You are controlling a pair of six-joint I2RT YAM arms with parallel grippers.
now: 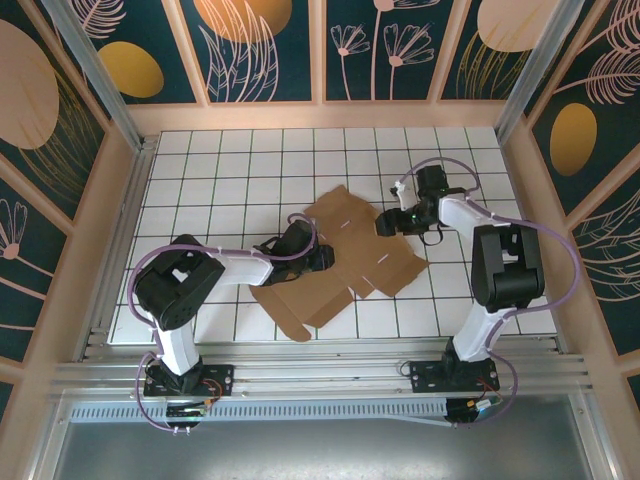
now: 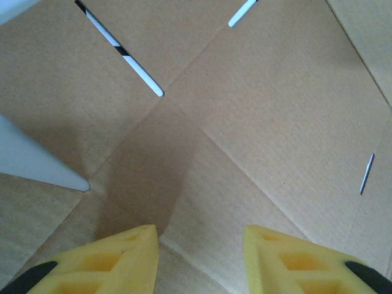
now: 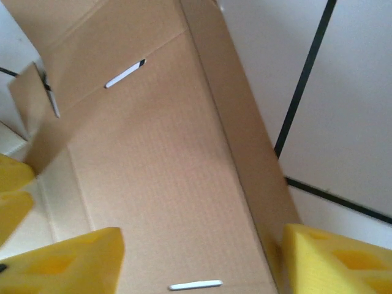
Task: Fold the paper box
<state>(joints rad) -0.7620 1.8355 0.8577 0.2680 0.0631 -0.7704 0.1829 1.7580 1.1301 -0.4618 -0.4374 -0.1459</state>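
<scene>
- The paper box (image 1: 330, 295) lies unfolded near the middle of the white gridded table (image 1: 220, 170), a brown die-cut sheet that is mostly flat.
- The left gripper (image 1: 300, 242) sits over the box's left-hand part. In the left wrist view its yellow fingers (image 2: 116, 260) stand apart above creased cardboard with nothing between them. I cannot tell whether the tips touch the sheet.
- The right gripper (image 1: 388, 224) is at the box's far right corner. In the right wrist view its jaws stand wide, one yellow finger on either side of a long panel, and no clamp on the board can be seen.
- The left arm (image 1: 235, 265) lies low across the tiles to the left of the box, close to its near-left flap.
- The right arm (image 1: 505, 265) stands to the right of the box and bends in over that side.
- Narrow slots (image 2: 122, 52) are cut through the box, and white table with a black line shows through them.
- On the panel's right edge a narrow strip runs along a crease, with bare table and a black grid line (image 3: 300, 92) just beside it.
- Beyond the box, rows of bare tiles reach the patterned back wall (image 1: 270, 50).
- On the near side of the box only a thin band of tiles lies before the metal rail (image 1: 320, 378).
</scene>
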